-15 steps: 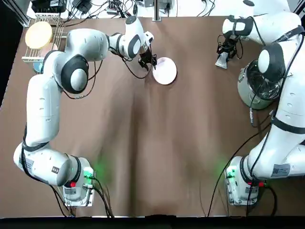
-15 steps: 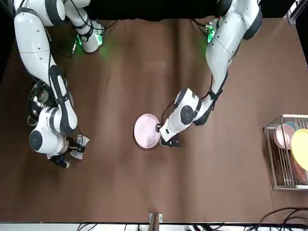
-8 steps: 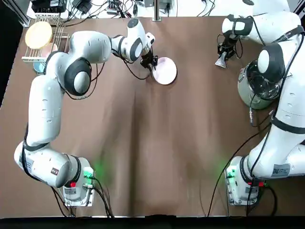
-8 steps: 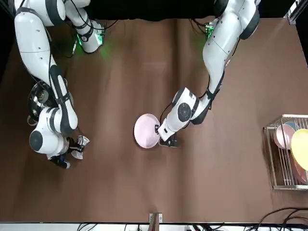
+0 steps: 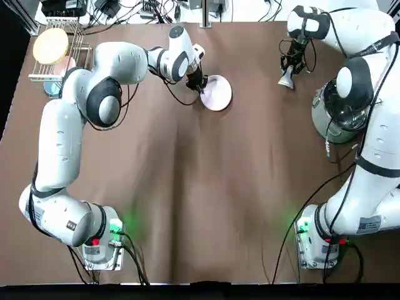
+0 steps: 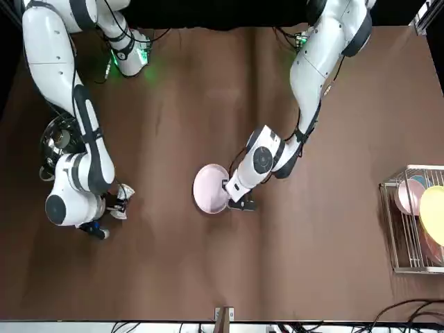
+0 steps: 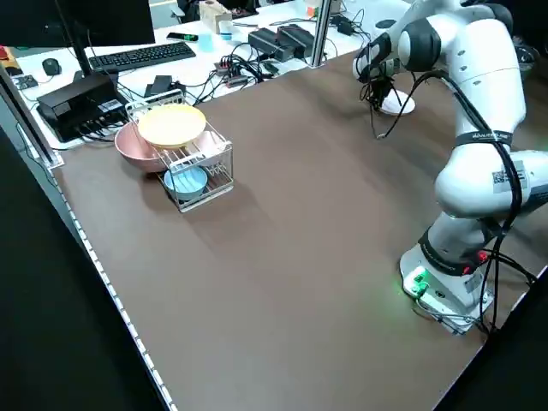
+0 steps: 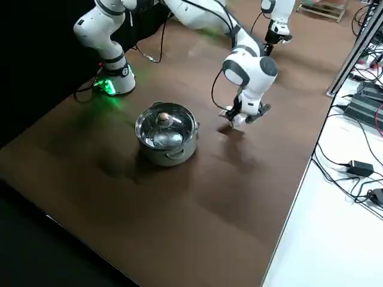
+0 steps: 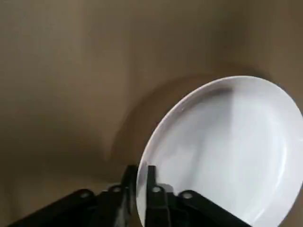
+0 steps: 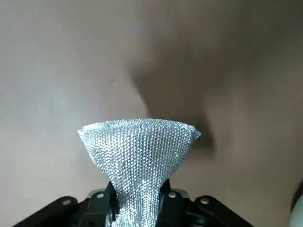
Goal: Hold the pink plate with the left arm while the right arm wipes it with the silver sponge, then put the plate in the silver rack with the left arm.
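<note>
The left gripper (image 9: 142, 189) pinches the pink plate (image 9: 222, 151) by its rim; the right gripper (image 10: 139, 201), apart from the plate, clamps the silver sponge (image 10: 139, 156). Wiping seems next: sponge onto the plate's face, the plate held steady.
</note>
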Controlling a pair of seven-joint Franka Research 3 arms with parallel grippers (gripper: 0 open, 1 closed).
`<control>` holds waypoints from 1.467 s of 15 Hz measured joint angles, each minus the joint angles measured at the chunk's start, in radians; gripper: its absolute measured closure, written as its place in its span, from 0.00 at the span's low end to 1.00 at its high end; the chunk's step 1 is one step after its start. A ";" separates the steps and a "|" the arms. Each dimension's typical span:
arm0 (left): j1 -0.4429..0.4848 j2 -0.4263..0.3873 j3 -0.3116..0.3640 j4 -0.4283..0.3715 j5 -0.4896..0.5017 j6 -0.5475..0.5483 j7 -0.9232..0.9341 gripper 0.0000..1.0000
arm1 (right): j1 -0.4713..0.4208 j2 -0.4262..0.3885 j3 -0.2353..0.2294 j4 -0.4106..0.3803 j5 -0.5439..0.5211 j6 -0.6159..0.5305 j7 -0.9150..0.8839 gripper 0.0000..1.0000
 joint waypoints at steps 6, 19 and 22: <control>-0.032 -0.001 0.028 0.011 0.000 0.003 -0.013 0.98 | 0.111 -0.049 0.034 0.003 0.059 -0.032 0.067 0.67; -0.032 -0.001 0.029 0.011 0.000 0.003 -0.013 0.98 | 0.357 -0.037 0.046 0.004 0.291 0.174 0.075 0.67; -0.032 -0.001 0.030 0.012 0.000 0.003 -0.013 0.98 | 0.418 0.020 0.047 0.004 0.317 0.313 0.075 0.67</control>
